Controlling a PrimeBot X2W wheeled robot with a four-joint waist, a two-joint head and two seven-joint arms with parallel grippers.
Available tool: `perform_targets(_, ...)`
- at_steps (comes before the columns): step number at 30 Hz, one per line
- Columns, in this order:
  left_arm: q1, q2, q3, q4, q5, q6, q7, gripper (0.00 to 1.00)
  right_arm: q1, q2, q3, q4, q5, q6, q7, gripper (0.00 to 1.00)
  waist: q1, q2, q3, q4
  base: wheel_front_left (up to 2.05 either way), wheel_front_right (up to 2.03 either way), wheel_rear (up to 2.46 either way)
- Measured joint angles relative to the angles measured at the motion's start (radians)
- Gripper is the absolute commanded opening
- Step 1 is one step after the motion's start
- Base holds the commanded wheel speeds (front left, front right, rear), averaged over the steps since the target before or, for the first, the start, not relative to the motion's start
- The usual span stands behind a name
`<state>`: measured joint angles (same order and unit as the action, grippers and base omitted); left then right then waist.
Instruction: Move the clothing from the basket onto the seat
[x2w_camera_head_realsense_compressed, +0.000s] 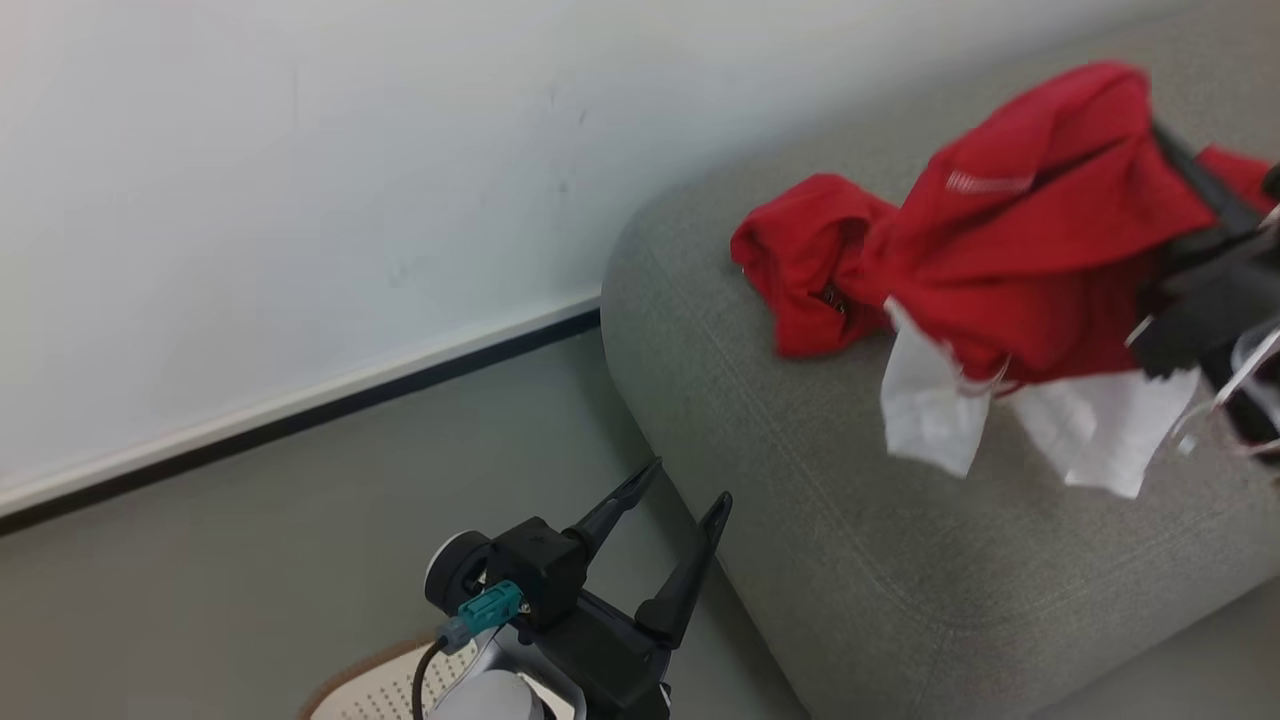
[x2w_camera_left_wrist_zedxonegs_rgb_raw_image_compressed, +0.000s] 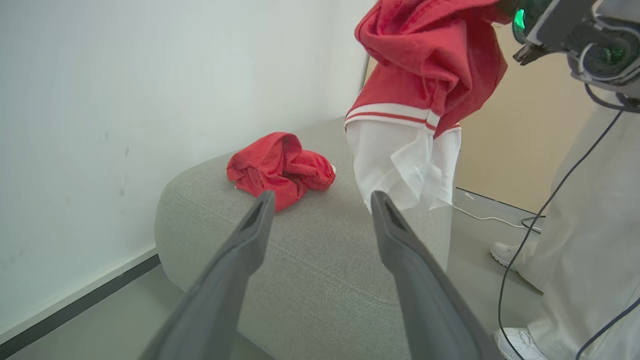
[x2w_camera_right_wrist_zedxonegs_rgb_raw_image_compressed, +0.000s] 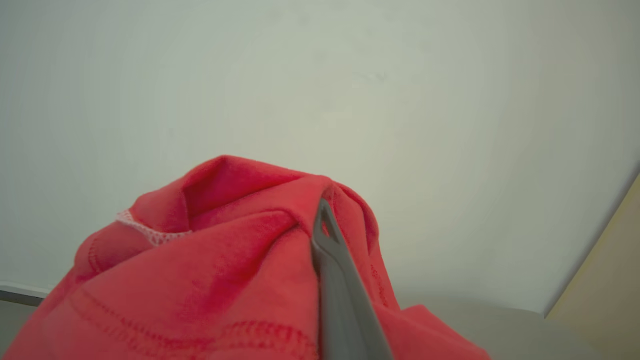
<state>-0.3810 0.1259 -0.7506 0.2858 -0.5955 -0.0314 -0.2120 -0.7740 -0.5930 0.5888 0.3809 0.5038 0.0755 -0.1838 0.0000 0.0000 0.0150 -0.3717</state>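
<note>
the right end effector (x2w_camera_right_wrist_zedxonegs_rgb_raw_image_compressed: 322, 220) is clenched on a bunched fold of a red garment (x2w_camera_head_realsense_compressed: 1020, 230) that hangs over the sofa (x2w_camera_head_realsense_compressed: 850, 520), while the left end effector (x2w_camera_head_realsense_compressed: 688, 482) stands released near the basket (x2w_camera_head_realsense_compressed: 370, 690). the cloth looks light and limp, so a pinched fold should hold. a second red piece (x2w_camera_head_realsense_compressed: 810, 260) lies crumpled on the sofa by the white wall (x2w_camera_head_realsense_compressed: 250, 200).

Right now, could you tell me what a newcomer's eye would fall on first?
A bright red garment with white trim hangs from the shut right claw over the grey sofa. A second red garment lies crumpled on the sofa's end near the wall. The left claw stands open nearby.
</note>
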Motion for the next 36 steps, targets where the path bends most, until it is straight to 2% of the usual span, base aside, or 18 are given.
perform_targets(5, -0.008, 0.015, -0.001, -0.032, 0.028, 0.014, 0.006, 1.00, -0.120, -0.019, -0.050, 0.056, 0.021, 0.004, 0.033, 0.00, 0.0001, 0.0000, 0.060, 0.015, 0.00, 0.00, 0.00)
perform_targets(10, -0.053, 0.030, -0.005, -0.088, 0.060, 0.025, 0.018, 1.00, -0.273, -0.067, -0.125, 0.186, 0.056, 0.005, 0.061, 0.00, 0.0001, 0.0000, 0.134, 0.053, 0.00, 0.00, 0.00)
perform_targets(16, -0.108, 0.030, -0.011, -0.138, 0.103, 0.042, 0.034, 1.00, -0.341, -0.112, -0.146, 0.314, 0.055, 0.010, 0.078, 0.00, 0.0002, 0.0001, 0.205, 0.110, 0.00, 0.00, 0.00)
perform_targets(20, -0.141, 0.031, -0.019, -0.166, 0.120, 0.044, 0.053, 1.00, -0.381, -0.123, -0.149, 0.352, 0.040, 0.008, 0.077, 0.00, 0.0002, 0.0001, 0.257, 0.150, 0.00, 0.00, 0.00)
perform_targets(30, -0.215, 0.045, -0.024, -0.233, 0.168, 0.049, 0.080, 1.00, -0.395, -0.078, -0.145, 0.437, 0.033, -0.021, 0.062, 0.00, 0.0003, 0.0001, 0.387, 0.220, 0.00, 0.00, 0.00)
perform_targets(36, -0.253, 0.066, -0.023, -0.263, 0.188, 0.050, 0.098, 1.00, -0.409, -0.010, -0.120, 0.477, 0.030, -0.022, 0.042, 0.00, 0.0002, 0.0002, 0.479, 0.239, 0.00, 0.00, 0.00)
